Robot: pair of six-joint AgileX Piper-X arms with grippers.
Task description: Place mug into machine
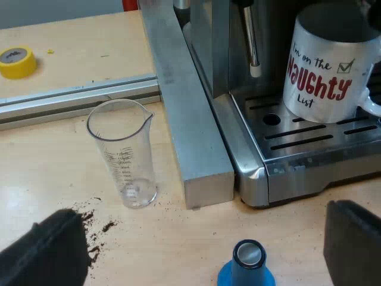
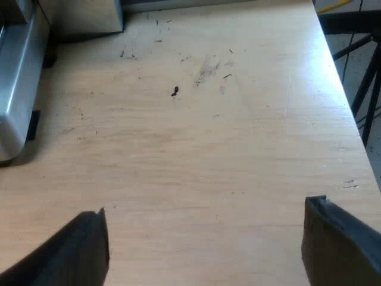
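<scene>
1. Your left gripper (image 1: 199, 256) hangs over the light wooden bench (image 1: 178, 238), jaws wide apart and holding nothing. A blue tamper with a metal top (image 1: 247, 262) stands between them.
2. Your right gripper (image 2: 202, 250) has its jaws just as wide over the bench, gripping nothing.
3. The white ceramic mug with red and black lettering (image 1: 324, 65) stands upright on the slotted drip tray (image 1: 321, 140) of the steel espresso machine (image 1: 238, 137).
4. A clear measuring glass (image 1: 122, 152) stands near the machine, with dark coffee grounds (image 1: 95, 229) scattered beside it.

Mug (image 1: 324, 77) on drip tray (image 1: 309, 142); measuring glass (image 1: 123, 155) beside metal bar (image 1: 190, 131); tamper (image 1: 247, 265) near tray's front.
</scene>
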